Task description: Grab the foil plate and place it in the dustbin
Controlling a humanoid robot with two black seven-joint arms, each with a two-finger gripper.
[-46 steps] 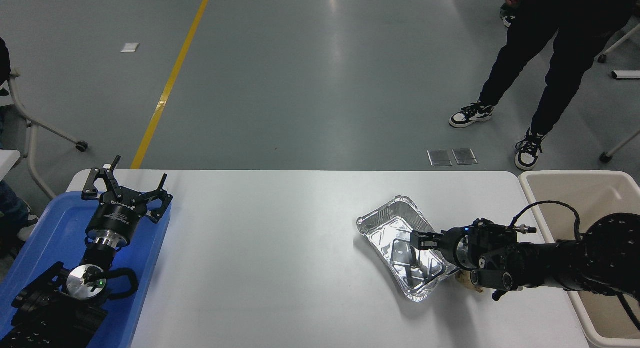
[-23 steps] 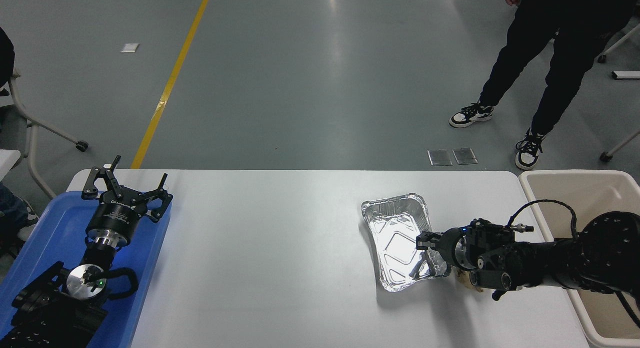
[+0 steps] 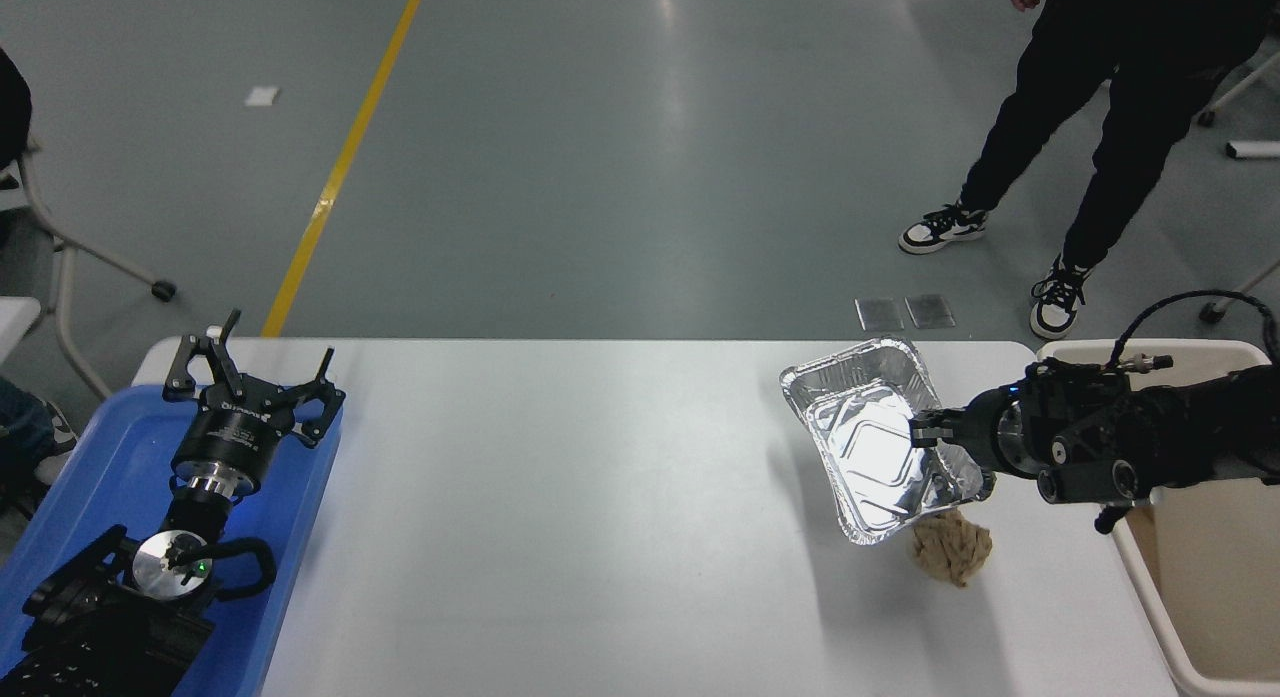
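The foil plate (image 3: pixel 868 437), a shiny silver rectangular tray, hangs tilted above the table near its right end. My right gripper (image 3: pixel 945 455) is shut on the plate's right rim and holds it in the air. The beige dustbin (image 3: pixel 1190 587) stands off the table's right edge, just right of the gripper; my right arm crosses over its far rim. My left gripper (image 3: pixel 250 367) is parked at the lower left over the blue tray, fingers spread open and empty.
A crumpled brown paper ball (image 3: pixel 951 546) lies on the white table (image 3: pixel 560 497) just below the held plate. A flat blue tray (image 3: pixel 290 537) sits at the table's left end. A person's legs (image 3: pixel 1090 137) stand on the floor beyond the far right corner.
My right gripper has lifted the foil plate off the table and carried it up and right toward the dustbin. The brown paper ball, earlier hidden under the arm, now shows.
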